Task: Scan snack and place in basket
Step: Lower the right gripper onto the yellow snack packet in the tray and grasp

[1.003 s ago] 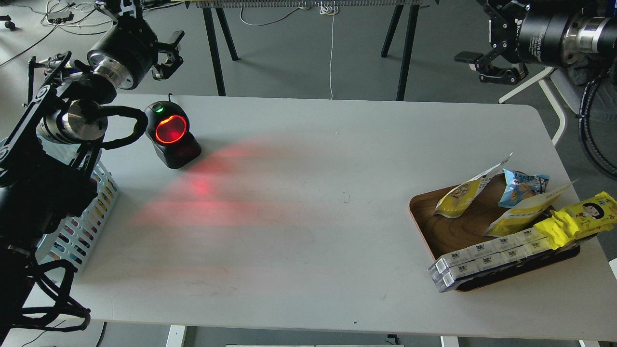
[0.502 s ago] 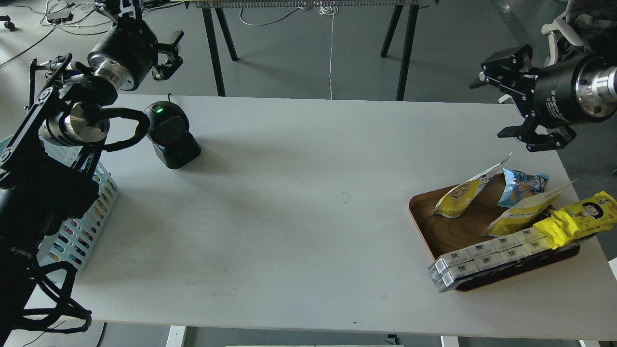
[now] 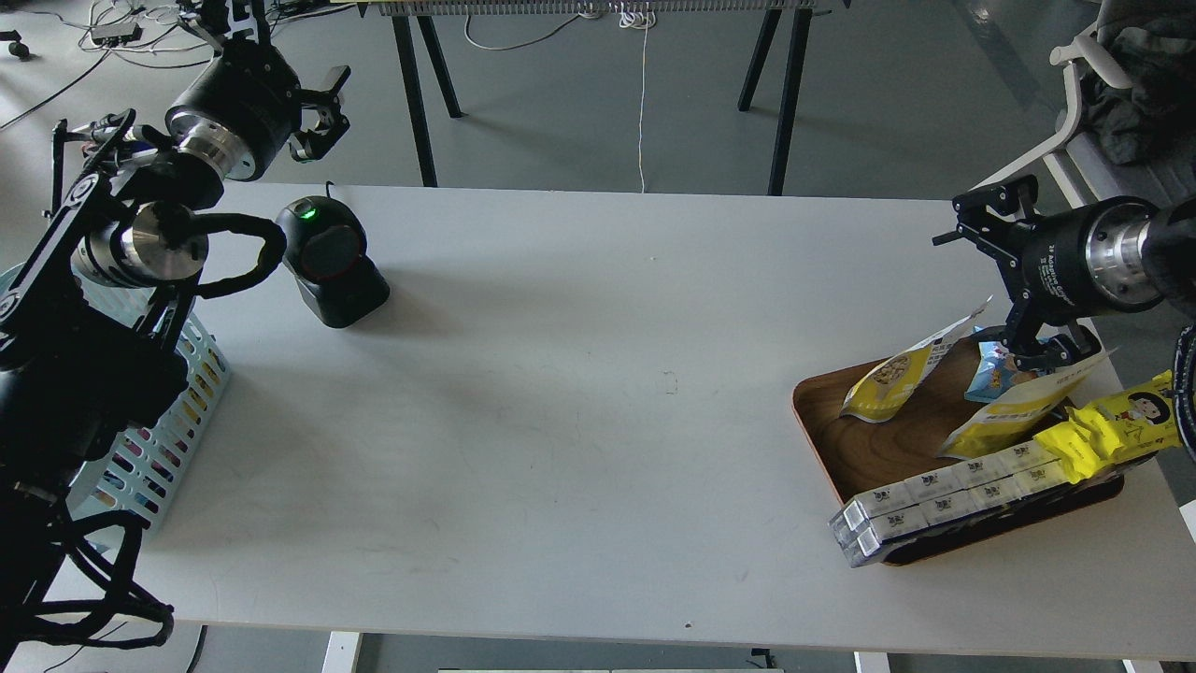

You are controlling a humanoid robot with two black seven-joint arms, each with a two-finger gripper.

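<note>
On the right side of the grey desk (image 3: 579, 393) a brown wooden tray (image 3: 864, 447) holds several packets, and the snack (image 3: 895, 376), a pouch with a yellow lower half, white top and a round picture of beige nuts, leans tilted at the tray's far left part; its dark print is too small to read. Just to its right lies a small blue packet (image 3: 992, 374), then a second yellow-and-white pouch (image 3: 1014, 409), a bright yellow packet with a cartoon face (image 3: 1126, 421), and along the tray's near edge a row of white boxes (image 3: 944, 494) whose small labels cannot be made out. The right gripper (image 3: 1018, 273) hangs just above the blue packet with its two fingers spread wide, one high near the desk's far edge, the other low over the packets, holding nothing; white lettering on its black body seems to read "Adaptive Gripper". The left gripper (image 3: 320, 105) is raised beyond the desk's far left edge, fingers apart and empty. Below it stands a black scanner (image 3: 329, 262) with a green light lit on top. The light blue basket (image 3: 154, 439) sits at the desk's left edge, partly hidden by the left arm.
</note>
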